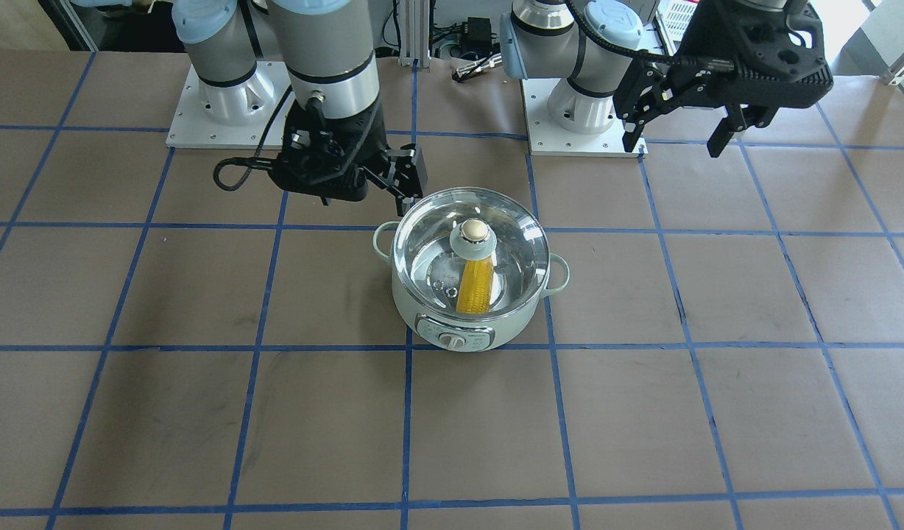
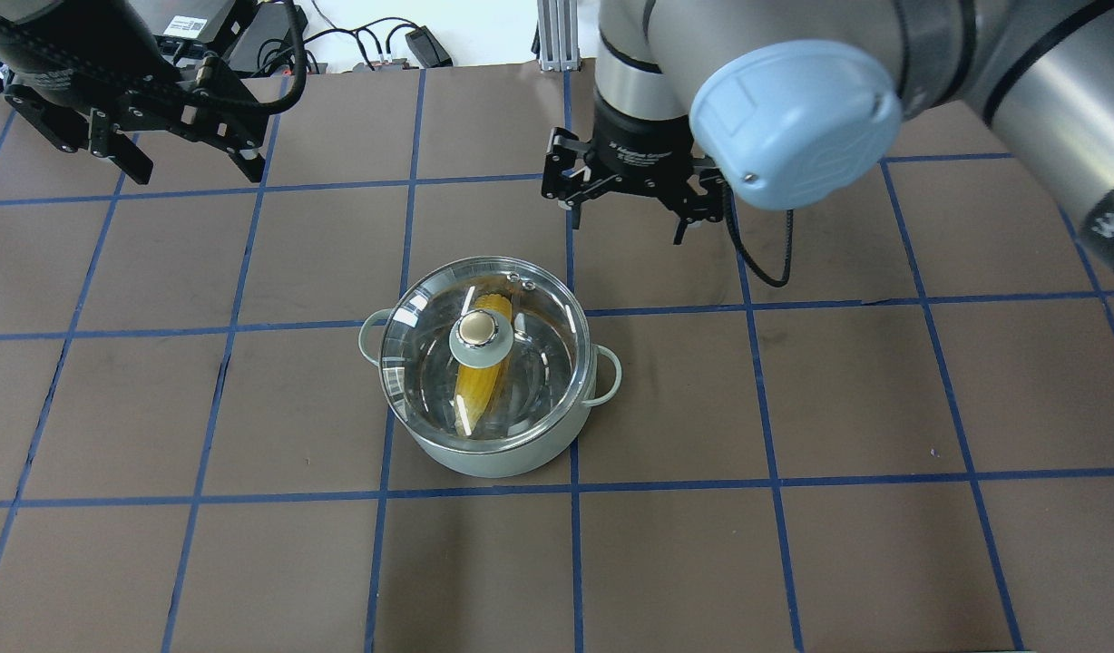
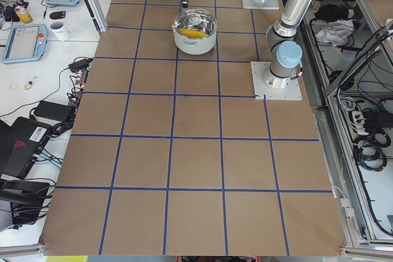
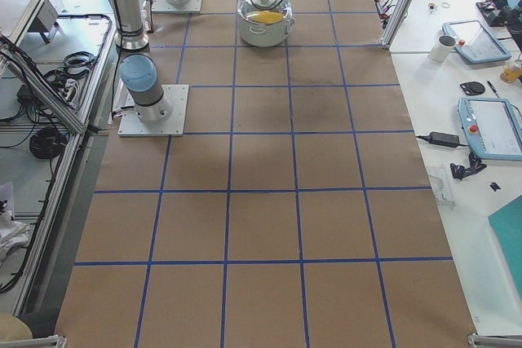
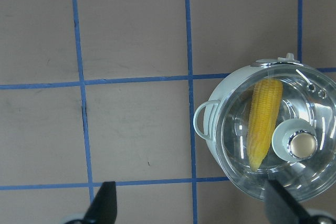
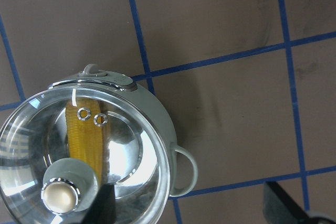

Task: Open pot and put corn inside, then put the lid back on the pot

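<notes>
The mint-green pot (image 1: 409, 308) stands mid-table with the glass lid (image 1: 512, 244) seated on it. The yellow corn (image 1: 475, 287) lies inside, seen through the glass. In the overhead view the pot (image 2: 495, 459), lid (image 2: 530, 363) and corn (image 2: 480, 388) show the same. My right gripper (image 2: 622, 214) is open and empty, raised just beyond the pot. My left gripper (image 2: 192, 169) is open and empty, high and far off to the left. The left wrist view shows the lid (image 5: 315, 103) and corn (image 5: 265, 121); the right wrist view shows the lid (image 6: 131, 145).
The two arm base plates (image 1: 224, 110) (image 1: 570, 118) sit at the robot's edge of the table. A black cable loop (image 1: 235, 173) hangs by my right wrist. A side bench with tablets (image 4: 489, 128) and a mug (image 3: 60, 29) stands along one side of the table.
</notes>
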`<state>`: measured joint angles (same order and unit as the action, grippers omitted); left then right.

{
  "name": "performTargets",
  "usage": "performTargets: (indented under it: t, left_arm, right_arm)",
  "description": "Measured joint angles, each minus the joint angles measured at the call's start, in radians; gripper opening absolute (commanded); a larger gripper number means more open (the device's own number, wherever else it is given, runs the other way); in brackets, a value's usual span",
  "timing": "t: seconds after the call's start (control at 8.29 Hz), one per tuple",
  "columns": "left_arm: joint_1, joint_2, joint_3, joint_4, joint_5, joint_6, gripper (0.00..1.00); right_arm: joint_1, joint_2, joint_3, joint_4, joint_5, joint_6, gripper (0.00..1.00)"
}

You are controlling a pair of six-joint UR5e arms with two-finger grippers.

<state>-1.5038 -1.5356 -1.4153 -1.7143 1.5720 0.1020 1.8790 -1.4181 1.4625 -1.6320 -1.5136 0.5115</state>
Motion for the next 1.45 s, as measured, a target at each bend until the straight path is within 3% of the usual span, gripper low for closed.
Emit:
performTargets:
  t: [0.6, 1.45]
  left_arm:
    - [-0.007, -0.012, -0.022, 0.061, 0.011, -0.057, 1.00]
    - [-0.009, 0.011, -0.026, 0.031, 0.021, -0.054, 1.00]
  right_arm:
    - [-0.256, -0.088, 0.001, 0.114, -0.015, -0.414, 1.00]
    - [-0.288, -0.091, 0.010, 0.107, -0.017, -0.473, 1.00]
